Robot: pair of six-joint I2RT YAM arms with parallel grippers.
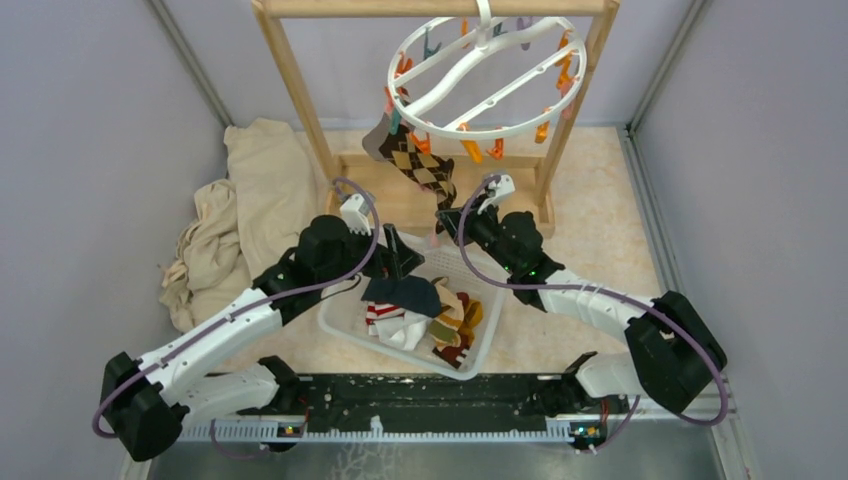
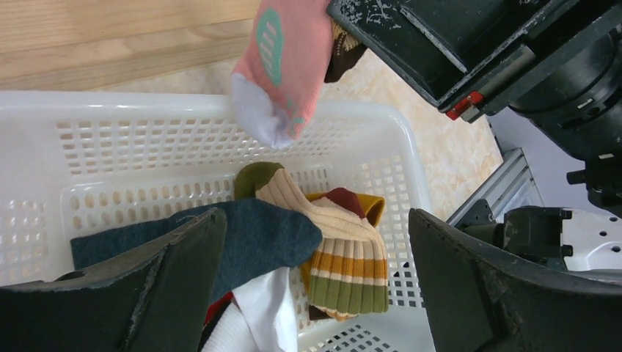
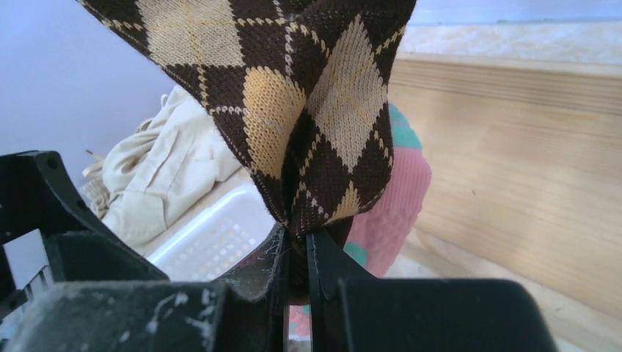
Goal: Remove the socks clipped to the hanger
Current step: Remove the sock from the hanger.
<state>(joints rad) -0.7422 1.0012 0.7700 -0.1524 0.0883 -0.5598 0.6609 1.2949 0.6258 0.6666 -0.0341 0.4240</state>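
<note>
**Top view.** Hanger [image 1: 500, 130], a white ring, hangs from the wooden frame [image 1: 300, 90] at 12 o'clock on the counter [image 1: 600, 200]. Orange clips [image 1: 472, 150] dangle around its rim.

**Brown argyle sock** [image 1: 425, 170]. Its upper end is at the ring's rim, at about 8 o'clock. From there it runs in a straight slant down toward 5 o'clock. The clip holding it is too small to make out.

**Right tool** [image 3: 297, 246]. Clenched on the lower end of the brown argyle sock. In the right wrist view the jaws stand almost together with a fold of the argyle fabric pinched between them.

**Pink sock** [image 2: 282, 59]. It has a teal marking and a grey toe, and hangs just beside the argyle one, at 12 o'clock above the basket's far wall in the left wrist view. Cannot tell whether the right tool pinches it too.

**Left tool** [image 2: 315, 220]. Released, jaws wide apart and gripping nothing. It hovers over the basket [image 1: 340, 320], which sits at the centre of the counter between the two arms.

**Basket contents.** Loose socks [image 1: 430, 315] lie in a heap. A navy one [image 2: 249, 235] lies directly under the left tool. A cream, mustard and green striped one [image 2: 345, 257] touches it at its 3 o'clock. White and red-striped pieces lie toward 6 o'clock.

**Other.** A beige cloth [image 1: 250, 200] lies crumpled at 9 o'clock, beside the frame's left post.
</note>
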